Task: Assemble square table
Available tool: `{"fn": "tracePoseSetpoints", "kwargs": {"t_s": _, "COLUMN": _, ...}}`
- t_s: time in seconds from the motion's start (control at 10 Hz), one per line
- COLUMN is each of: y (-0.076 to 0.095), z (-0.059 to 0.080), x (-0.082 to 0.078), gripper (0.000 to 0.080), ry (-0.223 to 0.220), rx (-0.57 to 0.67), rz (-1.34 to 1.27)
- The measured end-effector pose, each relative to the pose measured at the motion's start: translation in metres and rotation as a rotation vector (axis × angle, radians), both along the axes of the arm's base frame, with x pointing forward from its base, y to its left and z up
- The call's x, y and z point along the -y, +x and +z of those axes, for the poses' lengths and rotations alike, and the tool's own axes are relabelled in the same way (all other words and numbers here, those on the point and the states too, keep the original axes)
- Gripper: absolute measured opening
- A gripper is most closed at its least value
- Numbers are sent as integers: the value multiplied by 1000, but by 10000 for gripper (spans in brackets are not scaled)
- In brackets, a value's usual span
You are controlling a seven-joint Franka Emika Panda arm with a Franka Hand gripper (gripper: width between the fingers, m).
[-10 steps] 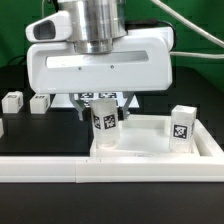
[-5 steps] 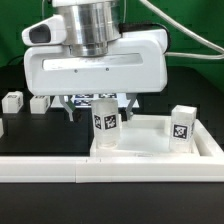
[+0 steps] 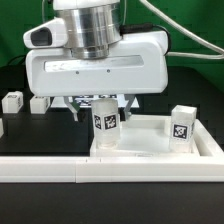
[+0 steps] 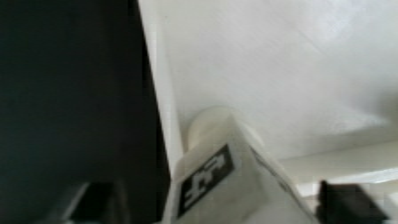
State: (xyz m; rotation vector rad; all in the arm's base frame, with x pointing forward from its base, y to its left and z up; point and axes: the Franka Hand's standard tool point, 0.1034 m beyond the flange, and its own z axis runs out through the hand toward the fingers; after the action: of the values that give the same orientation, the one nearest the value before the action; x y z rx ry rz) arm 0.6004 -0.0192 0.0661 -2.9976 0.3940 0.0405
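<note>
Exterior view: white square table slab point(image 3: 150, 152); tagged leg point(image 3: 105, 120) upright inside wide-spread hand point(image 3: 104, 105); 2nd leg point(image 3: 181, 125) upright on slab.

The slab point(image 3: 150, 145) is lying on the tabletop point(image 3: 30, 135) toward the exterior view's right. The long rail point(image 3: 40, 170) is running along its front edge and on toward the exterior view's left. One leg point(image 3: 106, 124) is standing upright on the slab near its front corner at the exterior view's left, directly beneath the hand point(image 3: 103, 110). A second leg point(image 3: 181, 125) is standing at the slab's right side. A third leg point(image 3: 39, 103) and a fourth leg point(image 3: 12, 101) are sitting side by side on the tabletop, well apart at the exterior view's left. In the wrist view the first leg point(image 4: 222, 170) is standing between the fingers point(image 4: 89, 205) with a gap on each side, the slab point(image 4: 267, 60) under it and the tabletop point(image 4: 71, 80) beside.
</note>
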Motion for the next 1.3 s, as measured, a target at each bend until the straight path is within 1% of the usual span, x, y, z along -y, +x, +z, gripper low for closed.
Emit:
{"fn": "tracePoseSetpoints", "kwargs": {"t_s": 0.1, "y": 0, "z": 0, "x": 0, "gripper": 398, "ry": 0, "rx": 0, "rz": 0}}
{"fn": "tracePoseSetpoints", "kwargs": {"t_s": 0.5, "y": 0, "z": 0, "x": 0, "gripper": 398, "ry": 0, "rx": 1, "rz": -4}}
{"fn": "tracePoseSetpoints", "kwargs": {"t_s": 0.7, "y": 3, "z": 0, "x": -1, "gripper": 398, "ry": -4, "rx": 4, "rz": -61}}
{"fn": "tracePoseSetpoints", "kwargs": {"t_s": 0.9, "y": 8, "z": 0, "x": -11, "gripper": 398, "ry": -8, "rx": -4, "rz": -264}}
{"fn": "tracePoseSetpoints", "kwargs": {"t_s": 1.0, "y": 10, "z": -1, "x": -18, "gripper": 399, "ry": -6, "rx": -30, "rz": -412}}
{"fn": "tracePoseSetpoints", "kwargs": {"t_s": 1.1, "y": 15, "z": -2, "x": -20, "gripper": 399, "ry": 1, "rx": -61, "rz": -512}}
{"fn": "tracePoseSetpoints", "kwargs": {"t_s": 1.2, "y": 15, "z": -2, "x": -18, "gripper": 399, "ry": 31, "rx": -109, "rz": -694}}
{"fn": "tracePoseSetpoints", "kwargs": {"t_s": 1.3, "y": 16, "z": -3, "x": -18, "gripper": 399, "ry": 47, "rx": -128, "rz": -815}}
